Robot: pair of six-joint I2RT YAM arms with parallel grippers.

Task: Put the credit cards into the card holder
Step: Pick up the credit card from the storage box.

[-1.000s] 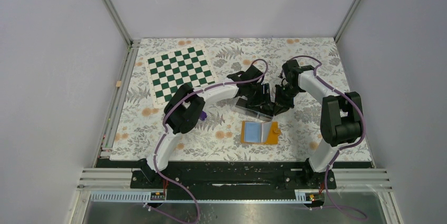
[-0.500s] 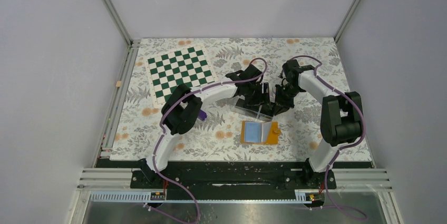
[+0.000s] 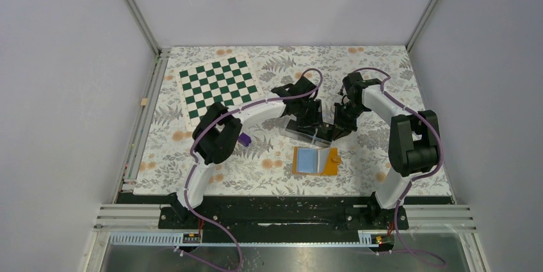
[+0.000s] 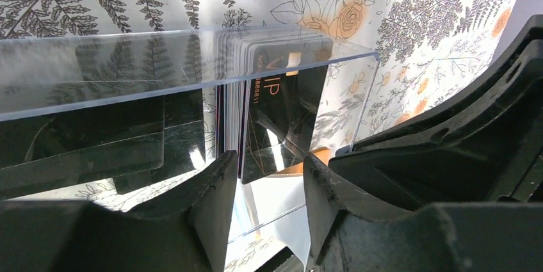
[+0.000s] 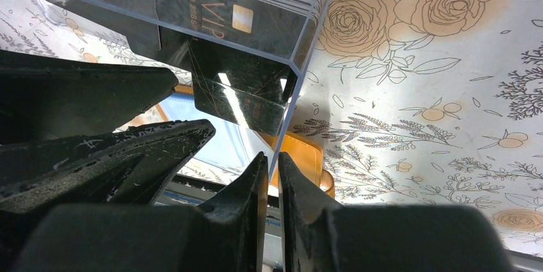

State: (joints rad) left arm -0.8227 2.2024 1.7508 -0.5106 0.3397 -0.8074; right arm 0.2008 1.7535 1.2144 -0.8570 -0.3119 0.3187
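A clear plastic box (image 3: 302,133) stands mid-table with a stack of black credit cards (image 4: 232,86) upright inside it. One black VIP card (image 4: 276,115) leans out of the stack, its lower edge between the spread jaws of my left gripper (image 4: 269,162), which is open and does not pinch it. My right gripper (image 5: 273,160) is shut on the box's thin clear end wall (image 5: 296,61). The orange card holder (image 3: 316,161) lies open just in front of the box, light blue pockets up, and shows in the right wrist view as the card holder (image 5: 304,149).
A green and white checkerboard mat (image 3: 219,89) lies at the back left. A small purple object (image 3: 244,139) sits beside the left arm's elbow. Both arms crowd over the box from either side. The floral tablecloth (image 3: 384,125) covers the table.
My left gripper has shifted slightly back and left over the box, and its jaws have narrowed. The right gripper, the box and the card holder have not moved.
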